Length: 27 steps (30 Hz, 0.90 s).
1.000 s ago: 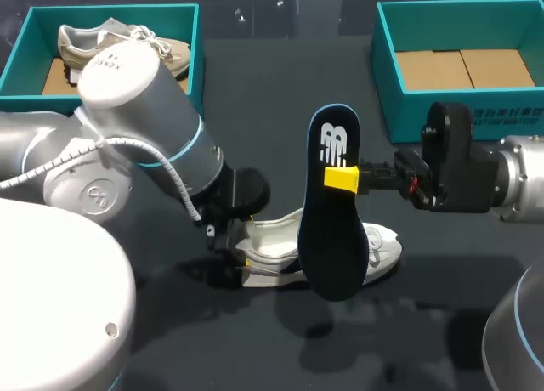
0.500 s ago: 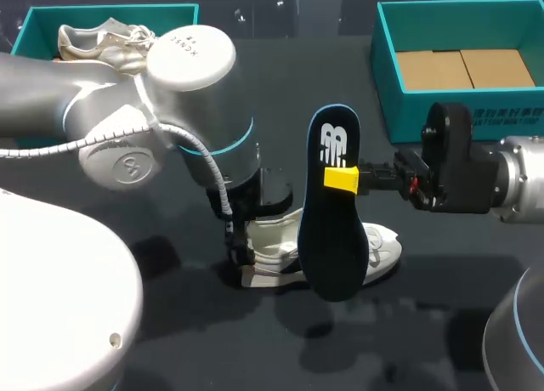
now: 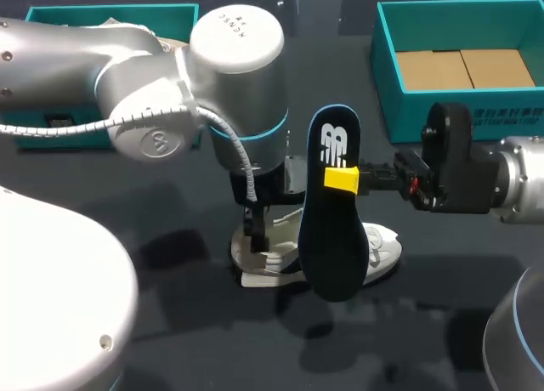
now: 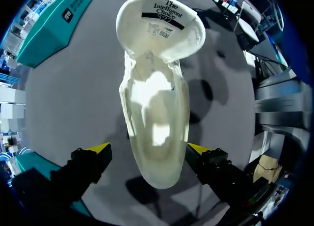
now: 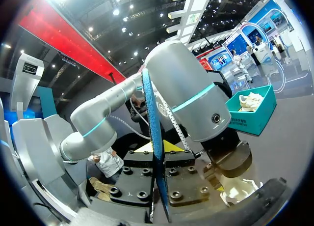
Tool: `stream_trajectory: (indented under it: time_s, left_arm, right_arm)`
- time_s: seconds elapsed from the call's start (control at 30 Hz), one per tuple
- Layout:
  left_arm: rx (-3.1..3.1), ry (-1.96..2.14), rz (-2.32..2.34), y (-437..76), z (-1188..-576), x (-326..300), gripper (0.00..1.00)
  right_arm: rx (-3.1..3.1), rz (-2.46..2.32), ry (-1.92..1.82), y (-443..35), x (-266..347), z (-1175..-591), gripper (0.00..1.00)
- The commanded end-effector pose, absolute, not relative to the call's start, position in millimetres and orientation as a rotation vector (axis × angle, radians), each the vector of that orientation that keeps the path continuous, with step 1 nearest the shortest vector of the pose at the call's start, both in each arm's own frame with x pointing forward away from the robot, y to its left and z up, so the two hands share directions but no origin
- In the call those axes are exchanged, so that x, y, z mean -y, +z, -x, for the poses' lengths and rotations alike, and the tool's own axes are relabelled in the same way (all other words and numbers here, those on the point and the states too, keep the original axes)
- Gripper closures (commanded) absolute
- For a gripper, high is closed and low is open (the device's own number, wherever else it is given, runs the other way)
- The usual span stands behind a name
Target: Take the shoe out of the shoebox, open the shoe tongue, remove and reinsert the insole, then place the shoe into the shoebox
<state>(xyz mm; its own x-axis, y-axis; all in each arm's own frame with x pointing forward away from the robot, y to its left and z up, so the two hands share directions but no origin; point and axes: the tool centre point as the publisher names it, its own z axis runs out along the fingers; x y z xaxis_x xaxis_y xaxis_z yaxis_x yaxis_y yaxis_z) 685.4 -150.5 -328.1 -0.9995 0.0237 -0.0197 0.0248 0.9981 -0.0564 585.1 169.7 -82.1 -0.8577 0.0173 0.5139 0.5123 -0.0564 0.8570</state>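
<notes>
Shoe (image 4: 154,113): 1 between spread left jaws; right jaws pinching 1 insole (image 3: 333,221); 2 shoeboxes (image 3: 399,123) (image 3: 76,11).

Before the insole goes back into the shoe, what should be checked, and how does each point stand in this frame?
1. Insole gripped: ok. The right gripper is shut on the insole, which it holds upright.
2. Tongue open: ok. The tongue is folded forward and the inside of the shoe shows.
3. Shoe steadied: not ok. The left gripper is open, with a finger on either side of the shoe, not touching it.
4. Way into the shoe free: not ok. The left gripper hangs over the opening.
5. Insole's toe end matched to the shoe's toe: cannot tell.
</notes>
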Motion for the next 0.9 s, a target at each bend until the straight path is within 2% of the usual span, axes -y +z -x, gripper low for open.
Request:
stream_trajectory:
  time_s: [0.03, 0.73, 0.9]
  left_arm:
    - [-3.117, -0.092, -0.039, -324, -691, 158, 0.00]
    - [-3.064, -0.225, 0.029, -368, -719, 209, 0.00]
    - [-3.074, -0.227, 0.038, -377, -719, 211, 0.13]
  right_arm:
    - [1.879, 0.568, -1.978, -83, -172, -584, 1.00]
    - [1.879, 0.568, -1.978, -83, -172, -584, 1.00]
    - [1.879, 0.568, -1.978, -83, -172, -584, 1.00]
